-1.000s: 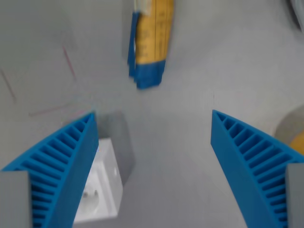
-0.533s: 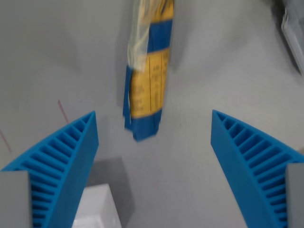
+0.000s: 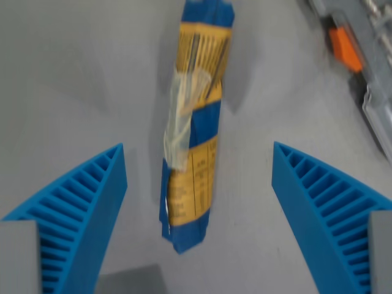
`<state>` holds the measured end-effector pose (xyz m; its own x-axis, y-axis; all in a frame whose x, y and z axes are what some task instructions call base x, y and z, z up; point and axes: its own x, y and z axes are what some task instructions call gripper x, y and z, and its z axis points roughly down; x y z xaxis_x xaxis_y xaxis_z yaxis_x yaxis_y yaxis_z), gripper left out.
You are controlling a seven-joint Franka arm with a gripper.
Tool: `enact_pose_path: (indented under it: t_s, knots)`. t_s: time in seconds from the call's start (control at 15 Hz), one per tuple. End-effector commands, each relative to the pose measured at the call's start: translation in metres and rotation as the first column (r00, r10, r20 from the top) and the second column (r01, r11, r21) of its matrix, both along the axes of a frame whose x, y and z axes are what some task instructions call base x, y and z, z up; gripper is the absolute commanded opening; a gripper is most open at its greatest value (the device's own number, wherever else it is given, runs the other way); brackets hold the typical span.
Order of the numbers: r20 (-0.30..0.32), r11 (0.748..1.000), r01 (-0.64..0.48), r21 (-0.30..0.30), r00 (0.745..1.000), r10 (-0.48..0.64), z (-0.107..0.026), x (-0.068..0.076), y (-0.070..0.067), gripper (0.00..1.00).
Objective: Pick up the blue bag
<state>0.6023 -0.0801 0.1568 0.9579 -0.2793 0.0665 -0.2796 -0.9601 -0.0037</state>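
Note:
The blue bag (image 3: 195, 128), blue with yellow printed panels and a clear window, lies lengthwise on the grey table, running from the top of the wrist view down to just between my fingers. My gripper (image 3: 199, 202) is open above it. The left ribbed blue finger (image 3: 79, 214) and the right ribbed blue finger (image 3: 324, 208) stand wide apart on either side of the bag's near end, touching nothing. The bag's lower end sits slightly toward the left finger.
A grey device with an orange part (image 3: 355, 67) lies at the wrist view's upper right. A dark shadow patch (image 3: 131, 280) shows at the bottom edge, left of centre. Grey table (image 3: 73, 73) surrounds the bag.
The camera has moved forward along the bag: the bag has slid down the picture to lie between the fingers, the white socket has left the bottom edge, and the grey device has come in at upper right.

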Motion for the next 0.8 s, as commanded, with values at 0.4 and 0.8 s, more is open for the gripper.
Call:
enact_pose_path:
  t_s: [0.4, 0.8]
  knots:
    - [-0.027, 0.999, 0.033, 0.028, 0.999, -0.033, 0.001, 0.007, -0.004, 1.0]
    - [-0.013, 0.999, 0.026, 0.027, 1.0, -0.026, -0.013, 0.002, -0.002, 1.0]
